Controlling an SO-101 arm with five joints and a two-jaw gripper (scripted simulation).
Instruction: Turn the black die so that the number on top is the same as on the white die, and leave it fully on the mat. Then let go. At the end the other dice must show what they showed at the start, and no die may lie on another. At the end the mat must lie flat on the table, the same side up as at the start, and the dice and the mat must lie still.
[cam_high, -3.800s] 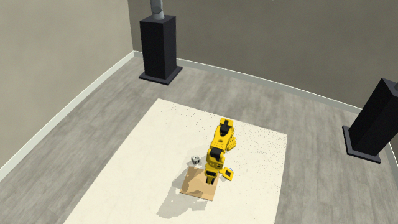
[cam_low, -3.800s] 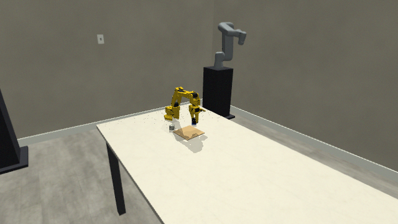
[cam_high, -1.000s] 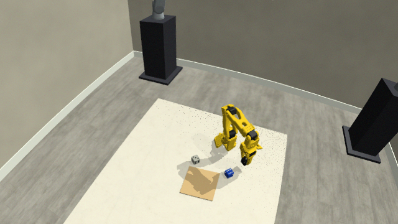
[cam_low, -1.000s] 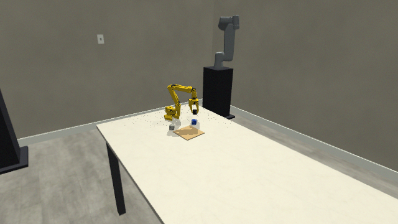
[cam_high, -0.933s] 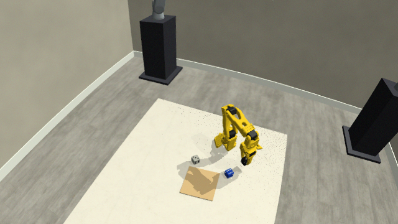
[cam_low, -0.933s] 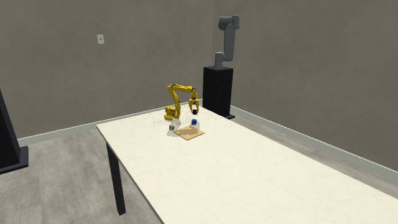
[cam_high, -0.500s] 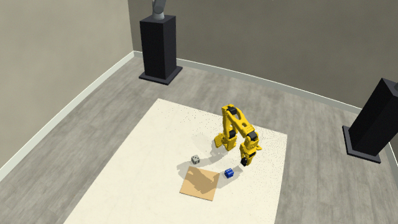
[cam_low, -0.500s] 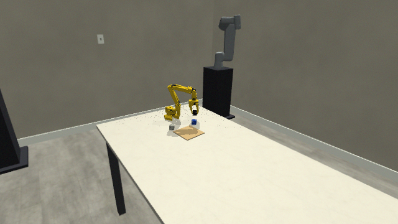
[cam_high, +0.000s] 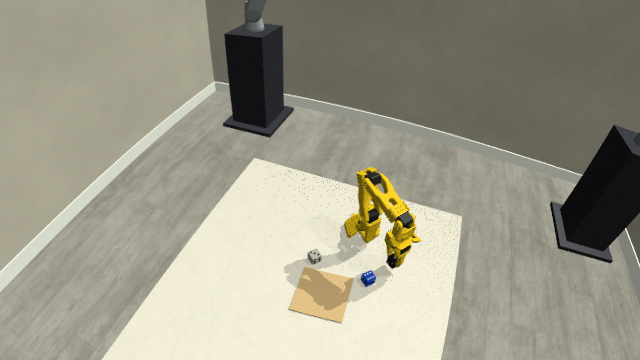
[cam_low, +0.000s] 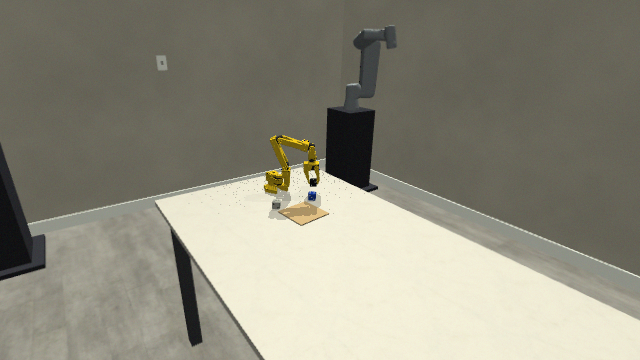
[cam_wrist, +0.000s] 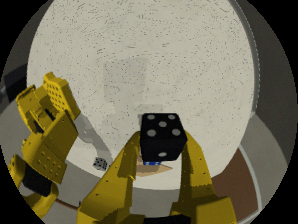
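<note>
My gripper (cam_high: 393, 261) (cam_low: 312, 181) (cam_wrist: 162, 139) is shut on the black die (cam_high: 392, 261) (cam_low: 313, 182) (cam_wrist: 159, 143) and holds it above the table, behind the blue die. In the wrist view the black die shows a face with five pips and, below it, a face with one pip in sight. The white die (cam_high: 314, 257) (cam_low: 276, 205) (cam_wrist: 100, 163) stands on the table beside the mat; its top number is too small to read surely. The tan mat (cam_high: 301, 303) (cam_low: 302, 220) (cam_wrist: 154, 171) lies flat, with the arm's shadow on it.
The blue die (cam_high: 368, 279) (cam_low: 312, 196) (cam_wrist: 152, 163) stands on the table just off the mat's edge, on the gripper's side, with several pips on top. In the wrist view the black die partly hides it. The arm's base (cam_high: 369, 231) (cam_low: 276, 181) stands behind the white die.
</note>
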